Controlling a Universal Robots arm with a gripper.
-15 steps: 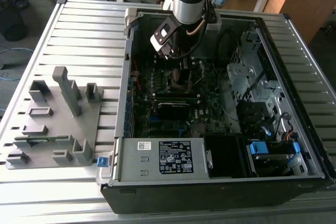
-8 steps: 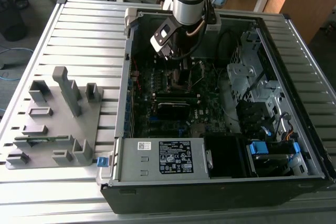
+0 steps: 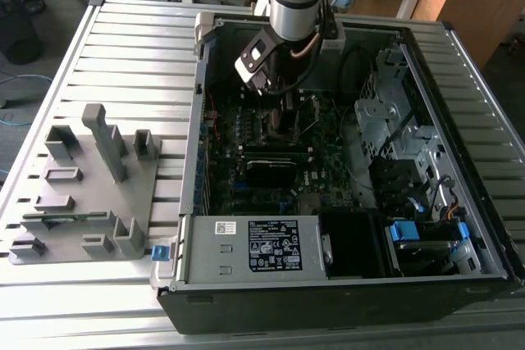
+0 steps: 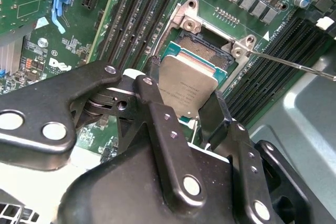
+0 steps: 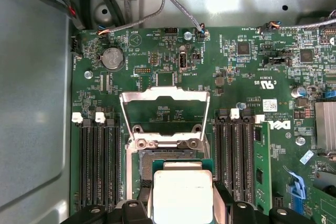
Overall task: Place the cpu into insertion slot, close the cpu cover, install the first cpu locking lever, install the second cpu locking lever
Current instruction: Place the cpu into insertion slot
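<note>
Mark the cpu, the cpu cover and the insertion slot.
cpu (image 4: 188,85), second wrist view, middle of its metal top.
cpu cover (image 5: 164,94), first wrist view, crossbar of the raised frame.
insertion slot (image 4: 202,41), second wrist view, exposed dark bed.

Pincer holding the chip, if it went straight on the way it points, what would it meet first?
Probably the open socket: the pincer holds the cpu above it, so the cpu would land there first, though depth is unclear.
</note>
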